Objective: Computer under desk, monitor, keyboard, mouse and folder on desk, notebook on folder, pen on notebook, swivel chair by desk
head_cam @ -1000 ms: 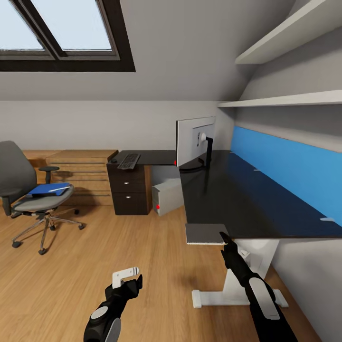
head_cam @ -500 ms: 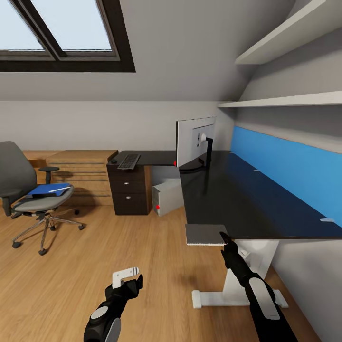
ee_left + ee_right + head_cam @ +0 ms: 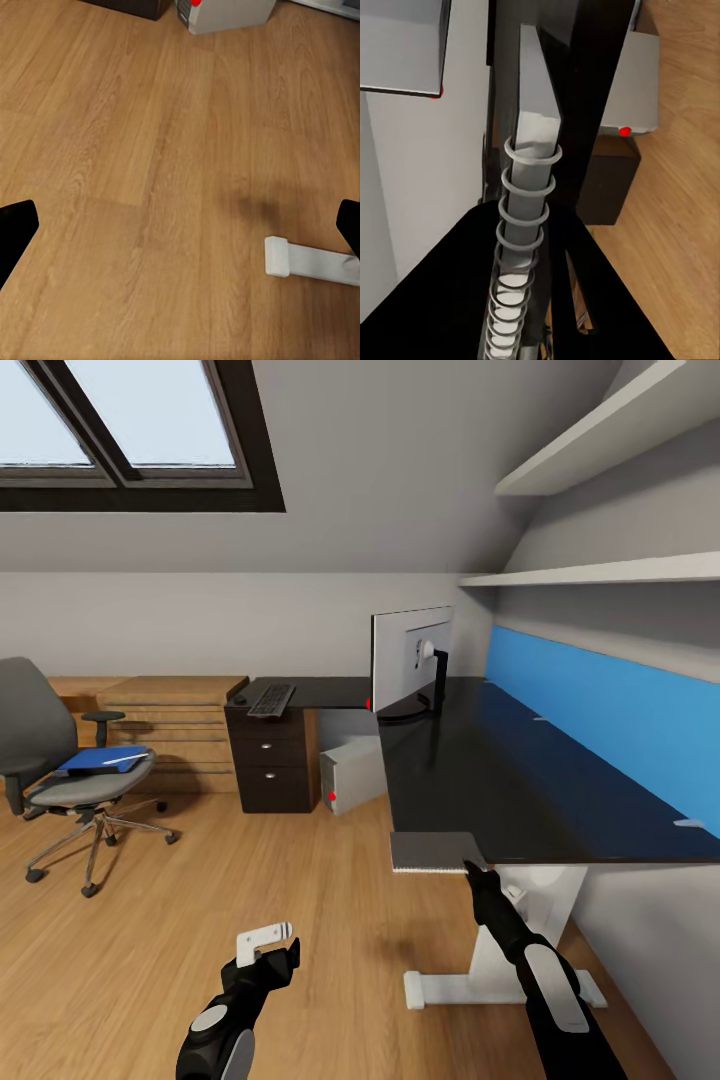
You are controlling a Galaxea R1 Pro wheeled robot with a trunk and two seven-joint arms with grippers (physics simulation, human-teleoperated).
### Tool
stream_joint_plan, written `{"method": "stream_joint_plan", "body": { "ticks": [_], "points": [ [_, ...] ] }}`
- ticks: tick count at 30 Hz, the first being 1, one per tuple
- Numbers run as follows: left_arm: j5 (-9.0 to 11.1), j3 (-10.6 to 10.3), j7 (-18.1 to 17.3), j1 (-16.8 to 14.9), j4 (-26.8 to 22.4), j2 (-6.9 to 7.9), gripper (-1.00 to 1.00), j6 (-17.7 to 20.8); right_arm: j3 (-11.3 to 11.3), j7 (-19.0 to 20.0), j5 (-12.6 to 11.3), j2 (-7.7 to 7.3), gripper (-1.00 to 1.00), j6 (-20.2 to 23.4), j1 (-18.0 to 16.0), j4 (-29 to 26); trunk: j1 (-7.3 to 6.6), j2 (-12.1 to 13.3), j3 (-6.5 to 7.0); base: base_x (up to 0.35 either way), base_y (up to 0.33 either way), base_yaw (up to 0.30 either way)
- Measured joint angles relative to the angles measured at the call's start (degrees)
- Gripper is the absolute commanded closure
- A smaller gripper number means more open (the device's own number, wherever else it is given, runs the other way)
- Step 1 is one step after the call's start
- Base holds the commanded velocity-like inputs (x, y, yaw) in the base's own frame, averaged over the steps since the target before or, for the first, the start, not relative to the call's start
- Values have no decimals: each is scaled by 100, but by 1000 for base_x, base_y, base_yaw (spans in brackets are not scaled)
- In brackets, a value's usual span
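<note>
Right gripper (image 3: 477,869) pinches the spiral notebook (image 3: 435,851) at the near corner of the desk (image 3: 520,780). Left gripper (image 3: 268,942) hangs spread over the wood floor (image 3: 135,187).

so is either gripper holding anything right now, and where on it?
The right gripper is on the notebook at its spiral-bound near edge, at the desk's front corner; a full clamp cannot be confirmed. The left gripper is open over the floor, holding nothing.

Glossy black desk (image 3: 500,770), bright blue folder (image 3: 98,759), grey notebook (image 3: 432,851)
</note>
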Motion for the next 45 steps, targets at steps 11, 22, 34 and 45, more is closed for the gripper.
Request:
{"method": "stream_joint_plan", "body": {
  "ticks": [11, 22, 34, 45],
  "points": [
    [0, 0, 0, 0, 0, 0, -100, -3, 2, 0, -4, 0, 100, 2, 0, -12, -43, 79, 35, 0, 0, 0],
    [0, 0, 0, 0, 0, 0, -100, -3, 24, 20, -20, 4, 100, 8, 0, -34, -285, 520, 233, 0, 0, 0],
    [-5, 0, 0, 0, 6, 0, -100, -3, 40, 30, -34, 36, 100, 11, 0, -285, -549, 1001, 448, 0, 0, 0],
    [0, 0, 0, 0, 12, 0, -100, -3, 28, 25, -31, 52, 100, 0, 1, -407, -637, 1163, 521, 0, 0, 0]
  ]
}}
